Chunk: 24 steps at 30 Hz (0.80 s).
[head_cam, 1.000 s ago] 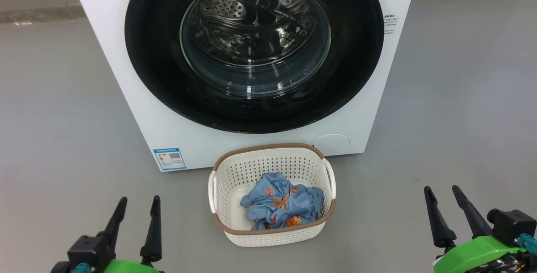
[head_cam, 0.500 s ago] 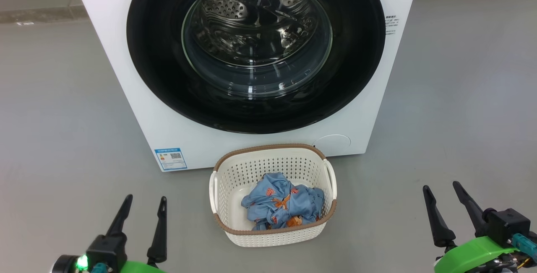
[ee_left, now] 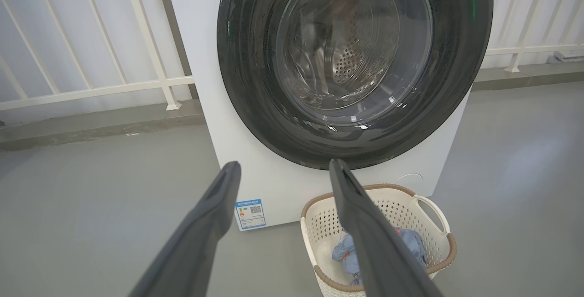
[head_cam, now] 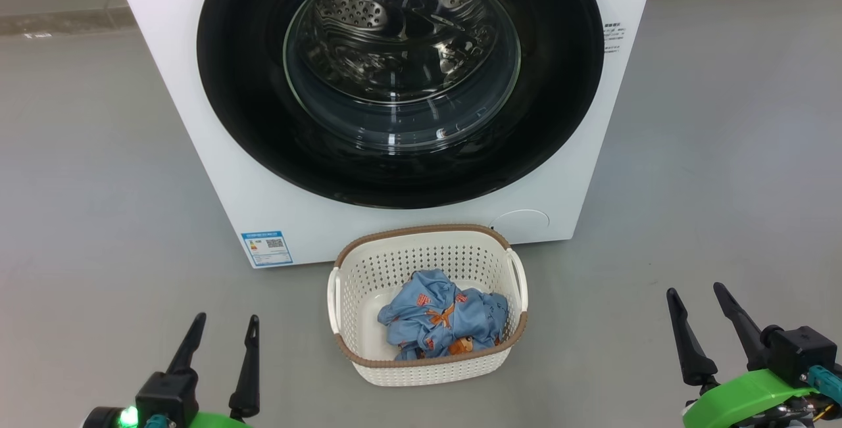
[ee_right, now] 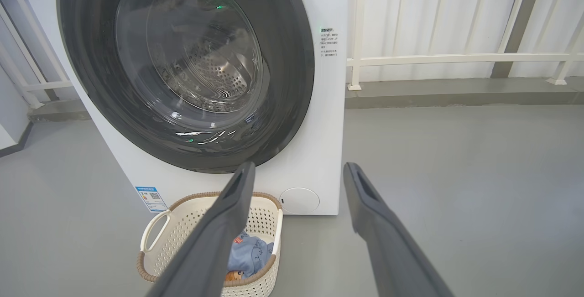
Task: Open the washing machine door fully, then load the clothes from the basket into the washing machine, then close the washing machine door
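The white washing machine stands ahead on the grey floor, its round black-rimmed door shut flat against the front. Through the glass bowl the steel drum shows. In front of it sits the cream basket with a brown rim, holding a crumpled light blue garment with orange prints. My left gripper is open at the lower left, well short of the basket. My right gripper is open at the lower right. Both wrist views show the door and the basket beyond empty fingers.
A blue energy sticker is on the machine's lower left corner and a round filter cover at lower right. White railings run behind the machine. Bare grey floor lies on both sides.
The left gripper has turned slightly and a green light has come on at its wrist. The right gripper has edged slightly up. Door, basket and garment are unchanged.
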Tool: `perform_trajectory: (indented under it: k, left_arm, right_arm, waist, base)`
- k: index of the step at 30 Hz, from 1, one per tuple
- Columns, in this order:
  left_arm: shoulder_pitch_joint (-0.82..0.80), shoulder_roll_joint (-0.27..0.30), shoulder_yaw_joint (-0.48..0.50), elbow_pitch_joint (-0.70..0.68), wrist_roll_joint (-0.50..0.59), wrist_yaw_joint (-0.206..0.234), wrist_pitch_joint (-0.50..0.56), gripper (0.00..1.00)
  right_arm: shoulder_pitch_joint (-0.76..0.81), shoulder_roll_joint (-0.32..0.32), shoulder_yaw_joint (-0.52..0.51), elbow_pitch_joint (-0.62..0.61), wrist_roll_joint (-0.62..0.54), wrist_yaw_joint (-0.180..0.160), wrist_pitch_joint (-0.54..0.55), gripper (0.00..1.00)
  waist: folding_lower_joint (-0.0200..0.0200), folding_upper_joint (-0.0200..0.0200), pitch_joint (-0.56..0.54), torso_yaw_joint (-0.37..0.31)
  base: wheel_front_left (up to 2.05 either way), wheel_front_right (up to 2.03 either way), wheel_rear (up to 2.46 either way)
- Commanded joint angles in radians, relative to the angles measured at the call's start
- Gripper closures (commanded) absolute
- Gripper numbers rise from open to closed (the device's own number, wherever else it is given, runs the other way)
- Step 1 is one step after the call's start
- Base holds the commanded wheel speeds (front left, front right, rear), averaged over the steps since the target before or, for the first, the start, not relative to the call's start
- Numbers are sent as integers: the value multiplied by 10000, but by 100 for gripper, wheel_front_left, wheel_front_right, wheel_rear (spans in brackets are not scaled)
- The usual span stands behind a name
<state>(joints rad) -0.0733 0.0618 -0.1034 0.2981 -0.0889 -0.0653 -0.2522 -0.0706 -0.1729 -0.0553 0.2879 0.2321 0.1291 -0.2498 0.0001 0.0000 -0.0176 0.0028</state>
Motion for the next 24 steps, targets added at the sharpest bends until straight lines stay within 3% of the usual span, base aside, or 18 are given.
perform_trajectory:
  k: [1,13,24]
  left_arm:
    - [-524,97,349,-97,12,-18,-95,0]
    - [-551,121,243,-8,330,-36,-95,0]
    - [-558,125,264,-141,461,69,-95,0]
  right_arm:
    - [-326,-149,173,-254,80,16,-120,0]
    - [-312,-224,135,-287,66,16,-120,0]
    - [-333,-219,76,-329,80,16,-120,0]
  waist:
    - [0,0,2,1]
    - [0,0,35,21]
    - [0,0,114,3]
  base:
    - [0,0,0]
    - [7,14,-21]
    - [94,94,-189]
